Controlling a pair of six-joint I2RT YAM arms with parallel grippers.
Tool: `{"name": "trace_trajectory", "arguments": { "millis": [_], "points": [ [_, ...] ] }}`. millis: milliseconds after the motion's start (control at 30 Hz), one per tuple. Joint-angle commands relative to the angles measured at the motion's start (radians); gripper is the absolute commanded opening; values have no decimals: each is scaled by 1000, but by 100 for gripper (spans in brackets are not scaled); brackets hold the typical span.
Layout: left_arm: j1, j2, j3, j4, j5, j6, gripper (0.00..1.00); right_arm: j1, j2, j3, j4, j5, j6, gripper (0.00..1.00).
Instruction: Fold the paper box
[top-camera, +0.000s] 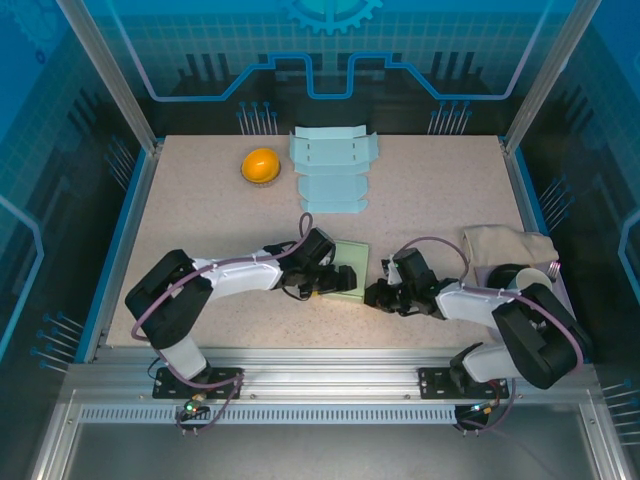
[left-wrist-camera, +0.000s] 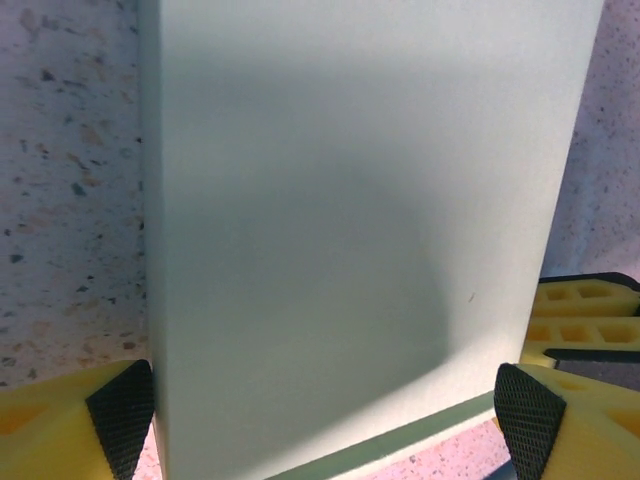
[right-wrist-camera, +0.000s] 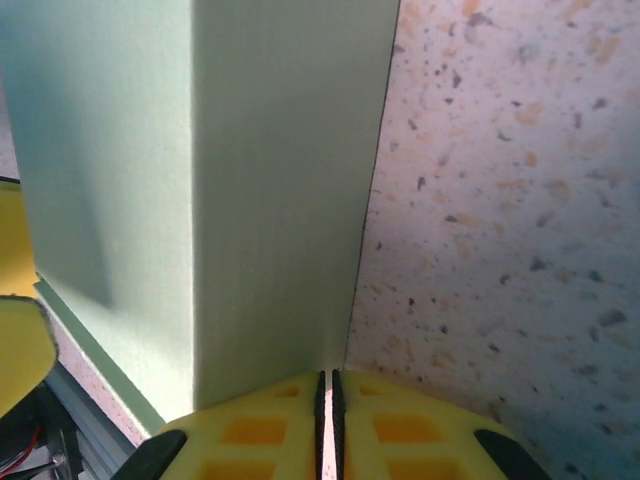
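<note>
1. The box (top-camera: 350, 281) is pale green and already stood up into shape. It sits on the surface (top-camera: 450, 190) near the middle of the near edge, between the two arms.
2. The left fingers (left-wrist-camera: 125, 420) are spread wide and straddle the box. The left pad lies against one side wall and the right pad is at or just beside the other. I can't tell whether they are actually squeezing.
3. The right fingers (right-wrist-camera: 265, 435) are closed tight together with nothing between them. Their tips butt against the foot of a box wall, right by a vertical corner edge.
4. Handling, as a judgement: thin card, so very light and hollow.
   - The walls will bow or crease if pinched hard mid-panel.
   - The card looks smooth, so it will likely slide on the surface when pushed from one side only.
5. Where to hold, also a judgement:
   - Grip across two opposite walls, low and near the corners, where the folds stiffen it.
   - Use light force and avoid loose flaps.
   - Brace with one arm while the other pushes.
6. More flat blanks (top-camera: 332, 168) lie at the middle of the far edge, with an orange thing (top-camera: 260, 165) just left of them. A cloth (top-camera: 505, 245) lies by the right edge. All are well apart from the box.
</note>
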Motion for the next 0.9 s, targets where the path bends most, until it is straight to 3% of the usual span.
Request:
{"name": "trace_trajectory", "arguments": {
  "millis": [0,67,267,667,767,867],
  "points": [
    [-48,30,-12,89,61,-63,91,39,7,-13,231,-108,65,13],
    [-61,42,-14,136,83,-88,91,63,-11,1,298,-146,66,14],
    [-81,64,28,176,109,-94,89,128,-49,84,267,-184,-7,14],
    [-81,51,47,172,107,-98,89,139,11,67,327,-155,22,14],
    [-72,42,58,114,72,-81,89,140,-5,80,230,-102,2,16],
    [-46,29,89,-15,7,-39,89,140,-48,111,-17,23,-61,17]
  ]
}}
